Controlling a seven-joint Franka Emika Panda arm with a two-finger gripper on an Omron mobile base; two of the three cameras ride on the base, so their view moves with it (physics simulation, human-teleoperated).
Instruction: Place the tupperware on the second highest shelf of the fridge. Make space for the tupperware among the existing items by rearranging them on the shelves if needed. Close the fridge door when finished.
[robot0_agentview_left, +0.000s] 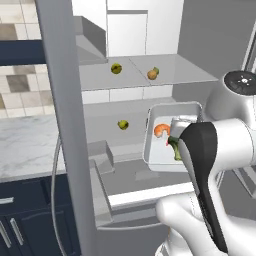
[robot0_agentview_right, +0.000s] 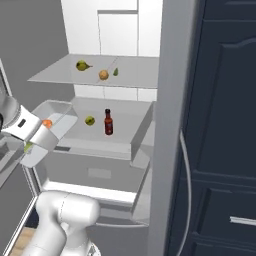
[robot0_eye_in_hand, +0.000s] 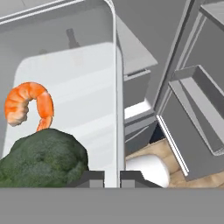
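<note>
The tupperware (robot0_agentview_left: 162, 145) is a translucent tray with an orange shrimp (robot0_eye_in_hand: 28, 103) and a broccoli floret (robot0_eye_in_hand: 43, 157) inside. My gripper (robot0_eye_in_hand: 117, 178) is shut on its near rim, and the tray hangs level in front of the lower of two visible shelves (robot0_agentview_right: 125, 120). That shelf holds a dark red bottle (robot0_agentview_right: 108, 122) and a yellow-green fruit (robot0_agentview_right: 89, 120). The shelf above (robot0_agentview_left: 175, 67) carries another yellow-green fruit (robot0_agentview_left: 116, 68) and an orange fruit (robot0_agentview_left: 153, 74). Both fridge doors stand open. In the left base view my own hand hides the fingers.
The open left door's edge (robot0_agentview_left: 65, 125) rises close on the left, with a marble counter (robot0_agentview_left: 25, 145) beyond it. The right door (robot0_agentview_right: 172, 125) stands beside navy cabinets (robot0_agentview_right: 225, 125). Railed door bins (robot0_eye_in_hand: 197, 109) lie right of the tray.
</note>
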